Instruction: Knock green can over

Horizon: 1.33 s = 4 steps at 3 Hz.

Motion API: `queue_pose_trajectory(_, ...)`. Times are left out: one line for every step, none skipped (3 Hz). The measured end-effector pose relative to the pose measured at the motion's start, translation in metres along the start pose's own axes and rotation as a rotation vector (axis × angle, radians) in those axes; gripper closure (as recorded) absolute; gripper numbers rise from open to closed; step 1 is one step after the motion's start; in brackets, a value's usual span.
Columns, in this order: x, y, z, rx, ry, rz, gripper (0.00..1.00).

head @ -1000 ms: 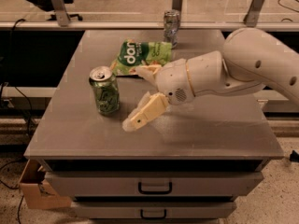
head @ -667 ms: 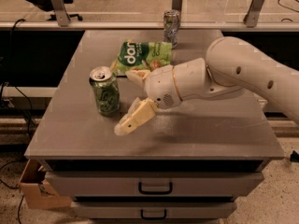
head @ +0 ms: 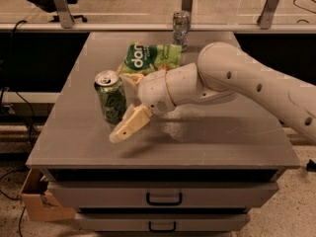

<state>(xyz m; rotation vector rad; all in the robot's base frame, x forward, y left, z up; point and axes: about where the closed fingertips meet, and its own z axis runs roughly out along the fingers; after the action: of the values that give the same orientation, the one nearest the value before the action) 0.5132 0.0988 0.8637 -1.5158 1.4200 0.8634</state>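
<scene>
The arm has swung left across the surface [head: 222, 142] over the last second, carrying the tool [head: 123, 107] from just right of the green can [head: 111, 97] to right up against it. The can is not yet knocked over: it stands upright toward the left part of the surface, just in front of the snack bag [head: 148, 58]. The tool is released, its two fingers spread wide and gripping nothing; the near finger angles down just beside the can's lower right, while the far one reaches behind its rim. Whether either finger touches the can I cannot tell. The fingers look about to close around it.
</scene>
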Motion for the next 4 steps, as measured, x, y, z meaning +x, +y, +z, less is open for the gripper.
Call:
queue_pose_trajectory(-0.008,-0.007,0.01,-0.005,-0.042,-0.025,0.18)
queue_pose_trajectory(-0.01,-0.012,0.017,-0.011,-0.084,-0.021,0.41)
queue_pose_trajectory(-0.012,-0.018,0.021,-0.027,-0.125,-0.017,0.64)
queue_pose_trajectory(-0.025,-0.036,0.01,-0.035,-0.107,-0.076,0.87)
